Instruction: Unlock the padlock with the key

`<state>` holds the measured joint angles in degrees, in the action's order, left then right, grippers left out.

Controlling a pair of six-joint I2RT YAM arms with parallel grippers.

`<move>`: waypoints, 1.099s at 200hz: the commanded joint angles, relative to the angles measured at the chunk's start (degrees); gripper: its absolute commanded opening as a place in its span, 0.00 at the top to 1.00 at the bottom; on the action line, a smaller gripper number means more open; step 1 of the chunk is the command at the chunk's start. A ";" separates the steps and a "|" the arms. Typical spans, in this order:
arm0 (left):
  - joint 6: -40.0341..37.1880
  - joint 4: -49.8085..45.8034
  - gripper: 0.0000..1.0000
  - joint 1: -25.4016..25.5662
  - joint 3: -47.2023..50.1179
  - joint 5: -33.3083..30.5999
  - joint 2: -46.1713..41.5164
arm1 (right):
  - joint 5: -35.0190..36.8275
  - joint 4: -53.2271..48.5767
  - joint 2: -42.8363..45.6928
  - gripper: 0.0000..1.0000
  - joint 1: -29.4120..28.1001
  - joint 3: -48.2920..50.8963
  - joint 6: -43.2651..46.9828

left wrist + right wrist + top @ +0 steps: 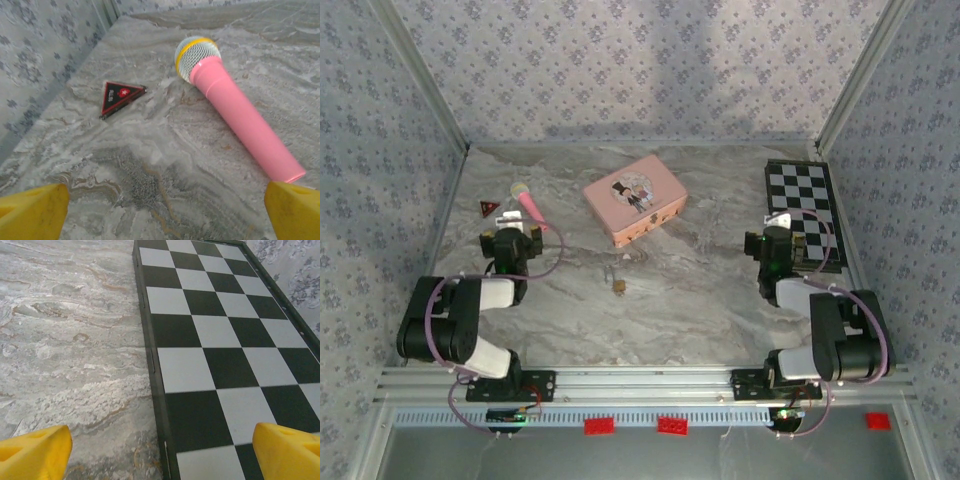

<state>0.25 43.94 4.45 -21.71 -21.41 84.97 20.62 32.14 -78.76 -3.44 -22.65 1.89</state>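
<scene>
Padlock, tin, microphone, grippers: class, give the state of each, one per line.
padlock: lying loose, ungripped; shackle too small to judge.
pink tin: lid shut.
microphone: lying flat.
left gripper: open, holding nothing.
right gripper: open, holding nothing.

I count one pink tin (635, 198), one padlock (619, 287), one pink microphone (235, 107), one black-and-red triangle (120, 96), one chessboard (225, 340) and three red blocks (672, 425).
</scene>
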 commanded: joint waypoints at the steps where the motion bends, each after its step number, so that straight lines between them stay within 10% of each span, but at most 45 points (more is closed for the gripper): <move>1: 0.64 10.06 0.00 -1.61 1.02 7.20 3.75 | -8.65 4.73 0.07 0.02 1.92 -1.01 1.42; 47: 1.50 5.30 0.00 -3.02 -0.89 10.29 3.22 | -12.75 25.33 -9.76 0.01 2.72 4.60 0.96; 220: 1.77 4.13 0.00 -3.38 -1.22 11.06 2.92 | -5.07 18.22 -8.69 0.01 2.59 1.74 -2.07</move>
<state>1.13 46.74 1.50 -21.47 -11.29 88.18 14.35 49.52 -87.74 -1.10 -20.82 0.82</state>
